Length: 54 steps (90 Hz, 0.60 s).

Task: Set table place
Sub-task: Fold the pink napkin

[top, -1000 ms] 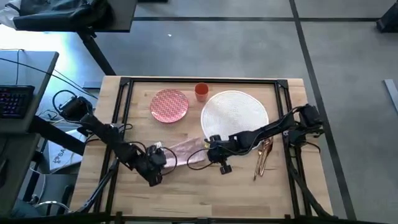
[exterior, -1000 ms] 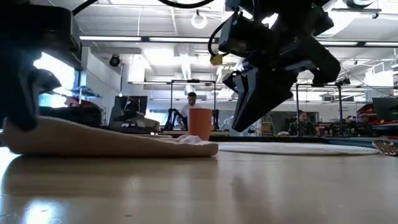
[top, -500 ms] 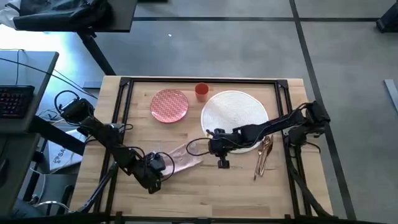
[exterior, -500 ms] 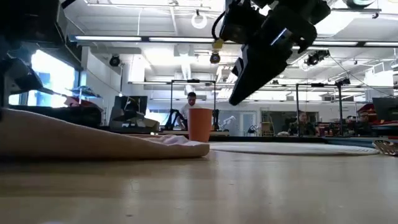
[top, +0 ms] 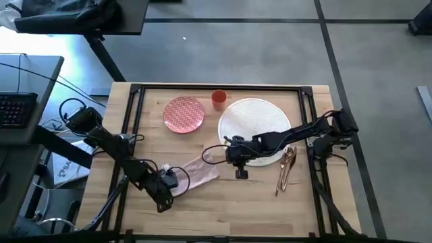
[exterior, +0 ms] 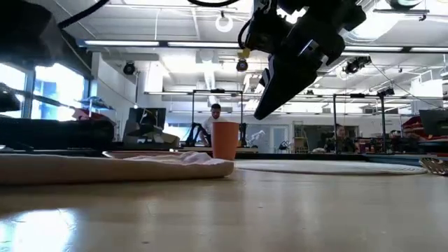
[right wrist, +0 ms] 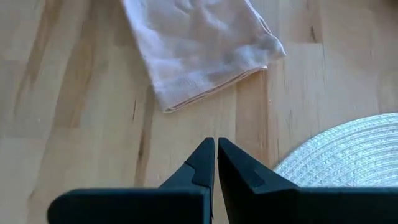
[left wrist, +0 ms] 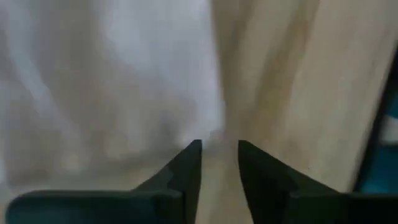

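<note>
The beige napkin [top: 199, 172] lies flat on the table [top: 223, 209], left of the white woven placemat [top: 254, 123]. My left gripper [top: 170, 183] is at the napkin's near-left end. Its fingers stand a little apart [left wrist: 219, 149], and the napkin's edge [left wrist: 205, 134] shows blurred just ahead of them. My right gripper [top: 239, 173] hangs shut above bare wood between the napkin [right wrist: 199, 43] and the placemat [right wrist: 348, 155], holding nothing. The red-patterned plate [top: 184, 114] and the orange cup [top: 219, 99] stand at the far side. The copper cutlery [top: 287, 169] lies right of the placemat's near edge.
A black metal frame [top: 131, 135] runs along the table's edges. Bare wood lies along the near edge. A grey desk with a keyboard [top: 17, 108] stands beyond the table's left side. People show far off in the room in the low view [exterior: 215, 112].
My left gripper has drawn toward the table's near-left corner. The napkin's left end, held up a second ago, now lies flat, and the napkin has slid a little leftward. My right gripper has risen and moved away from the napkin's right end, toward the placemat.
</note>
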Each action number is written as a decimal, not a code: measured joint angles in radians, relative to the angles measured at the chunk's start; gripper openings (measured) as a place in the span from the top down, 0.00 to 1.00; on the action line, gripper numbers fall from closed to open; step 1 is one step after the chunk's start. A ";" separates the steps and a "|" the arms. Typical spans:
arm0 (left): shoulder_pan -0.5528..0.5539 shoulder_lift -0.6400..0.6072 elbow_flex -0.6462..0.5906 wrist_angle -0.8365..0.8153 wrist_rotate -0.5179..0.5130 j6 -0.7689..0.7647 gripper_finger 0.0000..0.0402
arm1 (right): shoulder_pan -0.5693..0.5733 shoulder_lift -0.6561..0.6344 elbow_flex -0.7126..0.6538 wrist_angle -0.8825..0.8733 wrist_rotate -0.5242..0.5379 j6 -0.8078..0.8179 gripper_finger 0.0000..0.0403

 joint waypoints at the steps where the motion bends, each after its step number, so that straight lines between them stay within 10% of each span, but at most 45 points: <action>1: 0.000 -0.002 0.000 0.000 0.013 -0.010 0.73 | 0.000 0.000 0.000 0.000 0.000 0.000 1.00; 24: -0.015 -0.117 0.000 -0.073 0.055 -0.257 0.75 | 0.000 0.000 0.000 0.001 0.000 0.000 1.00; 44: 0.014 -0.222 -0.002 -0.134 -0.315 -0.406 0.82 | -0.002 0.000 0.000 0.018 0.000 0.002 1.00; 54: 0.087 -0.212 -0.049 -0.074 -0.325 -0.350 0.86 | -0.007 0.000 0.000 0.047 0.000 -0.013 1.00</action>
